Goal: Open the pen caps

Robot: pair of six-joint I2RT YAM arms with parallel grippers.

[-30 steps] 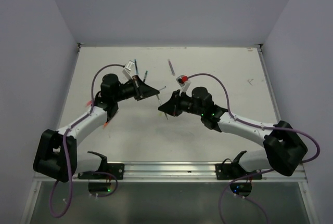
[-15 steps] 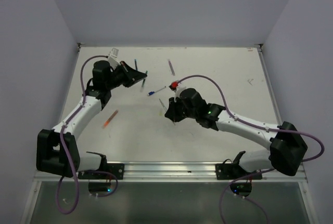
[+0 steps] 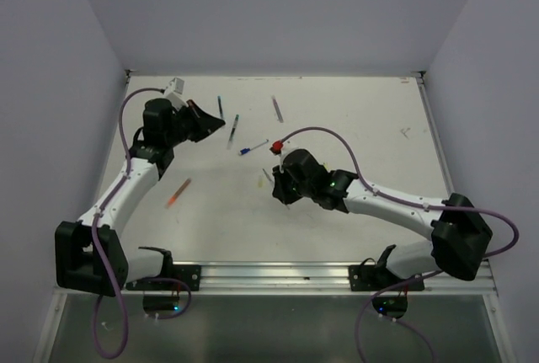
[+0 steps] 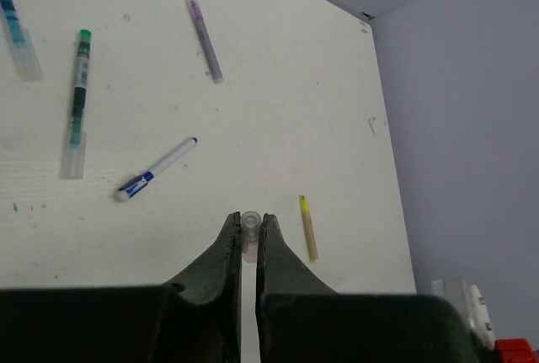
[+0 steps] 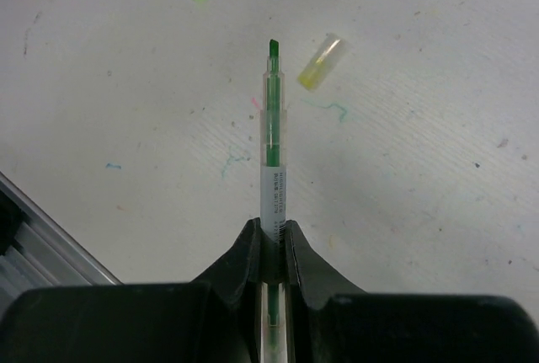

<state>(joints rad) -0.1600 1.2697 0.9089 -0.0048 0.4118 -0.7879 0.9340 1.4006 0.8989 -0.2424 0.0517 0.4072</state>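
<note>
Left claw (image 4: 250, 232): clenched on a short clear cap (image 4: 250, 221), whose end pokes out just past the fingertips; it is held off the table.
Right claw (image 5: 271, 228): closed around the barrel of a green pen (image 5: 271, 127); its bare green tip points to 12 o'clock in the wrist view, with no cap on it.
Yellow cap (image 5: 322, 62): lies loose on the table at 4 o'clock from the green tip, close to it but not touching.
Other pens: under the left claw lie a yellow pen (image 4: 309, 228) at 3 o'clock, a blue-and-white pen (image 4: 156, 169) at 10 o'clock, and farther off a dark green pen (image 4: 77, 98) and a purple pen (image 4: 205, 34). An orange pen (image 3: 178, 192) lies alone at 8 o'clock from the table's middle.
Change: a second ago the two claws faced each other tip to tip near the middle. The left arm has since swung out to 10 o'clock, and the right claw has drawn back towards 4 o'clock.
Surface: white table (image 3: 362, 127), flecked with small coloured ink scribbles.
Room: plain pale walls on three sides, with a metal rail (image 3: 278, 272) along the near edge.
</note>
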